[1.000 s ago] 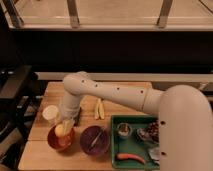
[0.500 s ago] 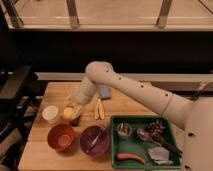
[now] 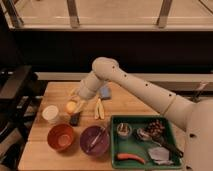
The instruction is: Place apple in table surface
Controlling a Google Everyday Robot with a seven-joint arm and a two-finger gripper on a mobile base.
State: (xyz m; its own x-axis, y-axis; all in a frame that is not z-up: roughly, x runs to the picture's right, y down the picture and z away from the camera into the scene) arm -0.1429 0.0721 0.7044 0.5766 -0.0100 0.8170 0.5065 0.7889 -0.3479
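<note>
The apple (image 3: 71, 107) is a small yellow-orange fruit held in my gripper (image 3: 73, 107), well above the wooden table surface (image 3: 55, 93), left of centre. The gripper hangs from the white arm that reaches in from the right, and its fingers are closed around the apple. The apple sits between the white cup and the pale banana, above the gap between the bowls.
A white cup (image 3: 50, 113), an orange bowl (image 3: 61, 137) and a purple bowl (image 3: 94, 140) with a utensil stand near the front left. A banana (image 3: 99, 108) and a blue sponge (image 3: 105, 92) lie mid-table. A green tray (image 3: 172, 131) holds a carrot (image 3: 131, 158), small bowl and other items.
The gripper lifted the apple out of the orange bowl and carried it back and right over the table, now still beside the white cup.
</note>
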